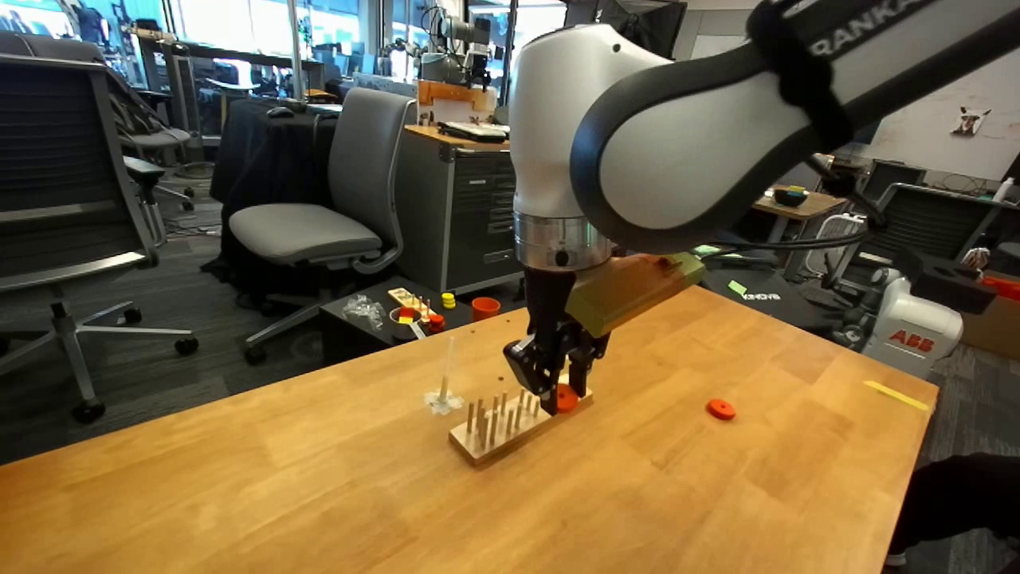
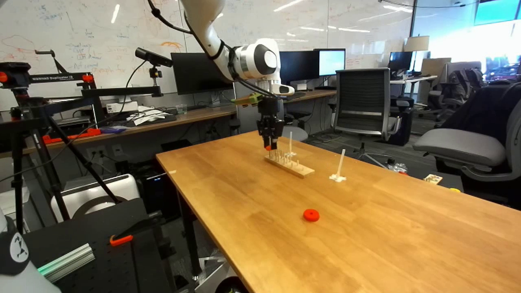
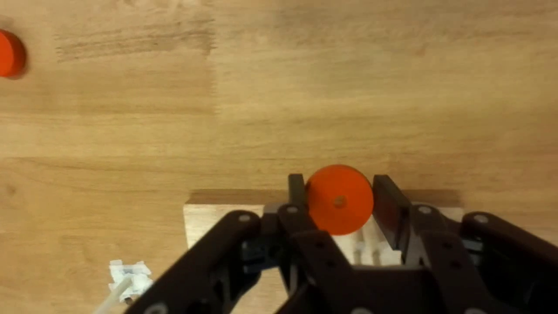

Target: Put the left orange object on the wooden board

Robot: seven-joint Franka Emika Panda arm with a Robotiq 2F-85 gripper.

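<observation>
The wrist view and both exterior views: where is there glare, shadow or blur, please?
In an exterior view, the windows are washed out nearly white; in an exterior view, the whiteboard carries bright reflected streaks; in the wrist view, the hand looks slightly blurred, and a dark band edges the wooden board, though whether shadow or side I cannot tell.

Your windows (image 1: 215,22) burn out to white in both exterior views | your whiteboard (image 2: 305,30) throws back pale streaks of glare in an exterior view | your tabletop (image 1: 303,486) is brightly lit | your wrist view looks dimmer and soft, the gripper (image 3: 339,192) dark and blurred, thin shadow beside the orange disc (image 3: 8,54) at the left edge
</observation>
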